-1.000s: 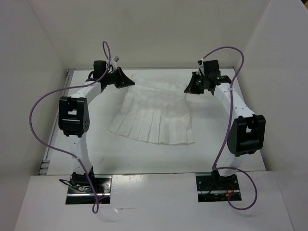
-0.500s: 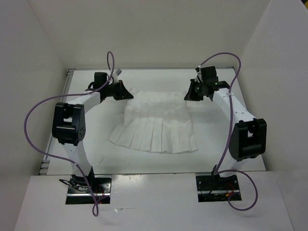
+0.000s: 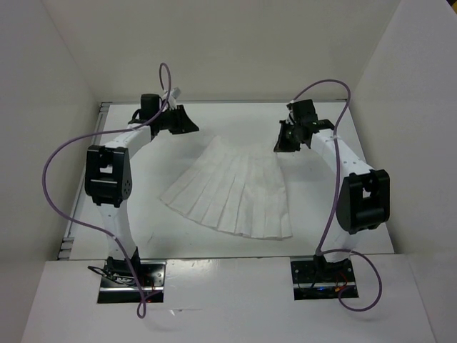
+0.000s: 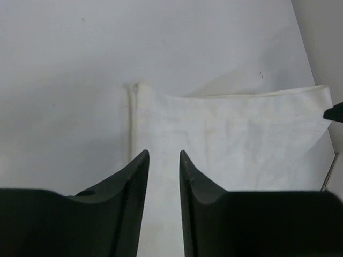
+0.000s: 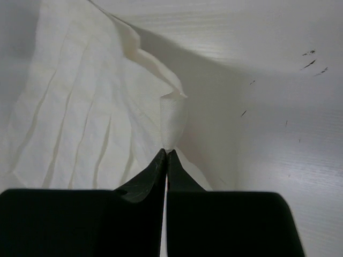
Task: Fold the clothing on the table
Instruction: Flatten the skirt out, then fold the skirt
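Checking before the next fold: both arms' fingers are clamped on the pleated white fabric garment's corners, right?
Not both. The left fingers stand apart and hold nothing of the pleated white fabric garment, as the left wrist view shows. Only the right fingers are clamped on a corner.

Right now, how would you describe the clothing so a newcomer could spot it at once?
On the big white table, between the left arm and the right arm, lies the clothing, a spread white fan of fabric flaring toward the arm bases. Its vertical pleats set it apart from the smooth tabletop, and the right gripper pinches its far right corner.
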